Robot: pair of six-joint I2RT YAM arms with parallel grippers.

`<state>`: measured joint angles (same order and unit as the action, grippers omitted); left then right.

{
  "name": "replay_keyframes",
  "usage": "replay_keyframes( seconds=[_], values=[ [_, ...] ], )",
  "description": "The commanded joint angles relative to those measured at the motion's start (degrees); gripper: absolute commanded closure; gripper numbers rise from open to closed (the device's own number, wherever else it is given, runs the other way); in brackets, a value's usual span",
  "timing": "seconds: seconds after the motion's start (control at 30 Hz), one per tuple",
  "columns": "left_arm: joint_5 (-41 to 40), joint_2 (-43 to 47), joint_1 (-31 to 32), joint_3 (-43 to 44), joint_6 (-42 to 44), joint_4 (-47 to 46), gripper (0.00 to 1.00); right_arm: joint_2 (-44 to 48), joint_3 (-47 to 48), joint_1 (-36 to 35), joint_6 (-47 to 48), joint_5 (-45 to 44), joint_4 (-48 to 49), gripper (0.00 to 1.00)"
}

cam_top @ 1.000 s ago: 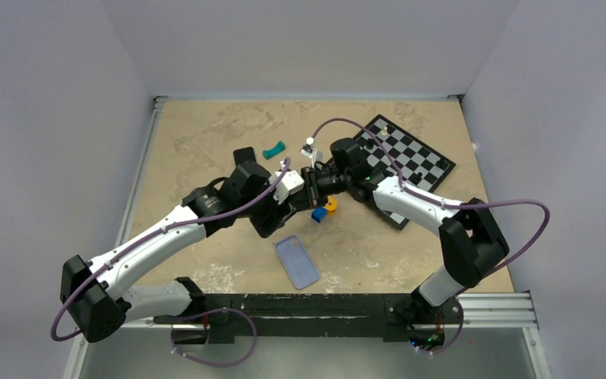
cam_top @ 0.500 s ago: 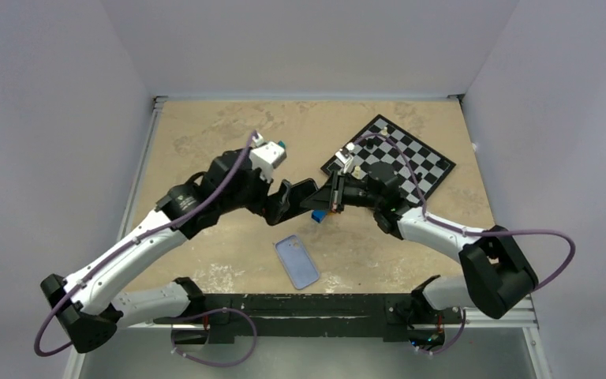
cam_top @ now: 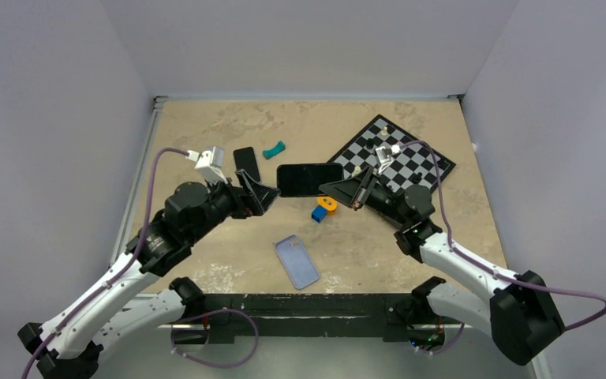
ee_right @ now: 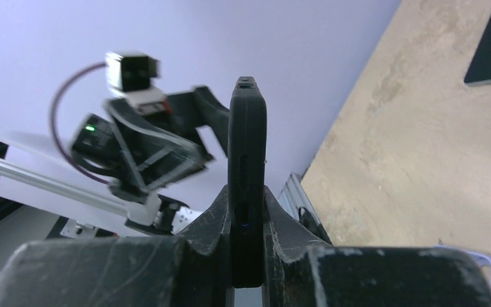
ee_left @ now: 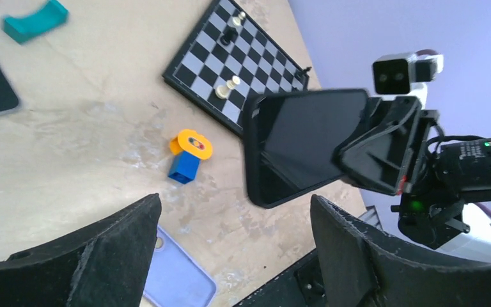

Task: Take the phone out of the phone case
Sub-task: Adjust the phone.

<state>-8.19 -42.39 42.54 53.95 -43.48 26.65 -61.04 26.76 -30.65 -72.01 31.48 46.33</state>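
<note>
Pale grey-lilac walls (cam_top: 300,47) close in three sides of a tan, mottled stone-look table (cam_top: 205,134), and a dark metal rail (cam_top: 489,304) runs along its near edge where both arms are bolted. A black-and-white chessboard (cam_top: 422,162) lies skewed at the far right of the table with a few small pieces standing on it. The phone (cam_top: 309,179) is off the table, held up in the air over the middle of the table, between the two arms. It is a black slab with rounded corners and a dark, glossy, unlit screen, its long side running left to right in the overhead view. The right gripper (cam_top: 338,189) is clamped on the phone's right end, one finger pressed to each face. The left gripper (cam_top: 267,194) hangs just beside the phone's left end with its jaws spread wide, holding nothing. The phone case (cam_top: 297,261) lies flat near the front middle of the table, well apart from the phone. It is periwinkle blue with a camera cut-out at its far end, though whether its hollow side faces up is hard to tell. A second dark flat slab (cam_top: 245,163) rests on the table to the far left of the phone. Near it lies a small teal curved piece (cam_top: 273,148). A blue block (cam_top: 318,214) touches an orange piece (cam_top: 329,204) below the phone.
</note>
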Motion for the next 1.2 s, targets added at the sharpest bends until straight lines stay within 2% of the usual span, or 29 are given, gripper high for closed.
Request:
replay_keyframes(
  seconds=[0.0,0.07,0.27,0.37,0.47,0.57,0.67,0.73,0.77,0.8,0.83,0.87,0.9,1.0,1.17],
  values=[
    [5.82,3.99,-0.26,-11.11,-9.92,-23.81,0.2,3.72,-1.54,0.38,-4.27,-6.51,10.7,1.0],
    [6.84,4.58,-0.27,-14.47,-11.74,-30.55,0.28,3.78,-2.13,0.39,-5.22,-6.76,12.68,1.0],
    [14.09,0.7,-0.27,-18.73,-13.81,-44.88,0.33,1.55,-2.05,0.02,-7.11,-5.42,18.47,1.0],
    [14.68,-1.16,-0.2,-20.75,-14.95,-53.01,0.39,0.5,-2.21,-0.92,-8.05,-5.59,21.19,1.0],
    [14.95,-3.44,-0.26,-20.07,-15.37,-54.8,0.55,-0.17,-2.52,-2.92,-8.33,-6.76,22.9,1.0],
    [15.69,-5.66,-0.21,-19.42,-15.78,-57.72,0.66,-1.16,-2.89,-5.32,-8.26,-8.35,25.13,1.0],
    [14.82,-6.06,-0.2,-19.5,-15.71,-58.72,0.89,-2.42,-3.61,-6.9,-8.49,-8.85,27.92,1.0],
    [14.99,-5.49,-0.19,-19.38,-14.76,-58.22,0.98,-2.54,-4.06,-7.04,-7.24,-7.77,27.18,1.0],
    [15.37,-4.83,-0.22,-19.27,-13.72,-57.22,1.0,-2.3,-4.15,-6.97,-5.78,-6.98,25.79,0.98],
    [15.84,-4.06,-0.45,-18.99,-12.6,-55.69,1.0,-1.52,-4.11,-6.83,-3.76,-5.82,23.49,0.87],
    [16.8,-3.09,-0.78,-18.6,-11.26,-53.71,1.0,-0.63,-3.54,-6.61,-0.59,-3.74,19.5,0.72],
    [18.35,-2.18,-1.42,-18.12,-10.09,-51.83,1.0,0.35,-2.23,-6.23,3.34,-2.07,13.33,0.5],
    [20.85,-1.35,-2.49,-17.4,-9.07,-49.46,1.0,1.13,-0.59,-5.87,7.97,0.13,6.8,0.38],
    [30.37,0.04,-7.08,-14.77,-6.07,-42.24,1.0,3.59,4.89,-4.43,21.64,5.32,-13.18,0.24],
    [51.0,-2.75,-12.06,-7.33,0.27,-33.64,1.0,4.97,8.44,-1.1,31.75,16.66,-24.43,0.22]
  ],
)
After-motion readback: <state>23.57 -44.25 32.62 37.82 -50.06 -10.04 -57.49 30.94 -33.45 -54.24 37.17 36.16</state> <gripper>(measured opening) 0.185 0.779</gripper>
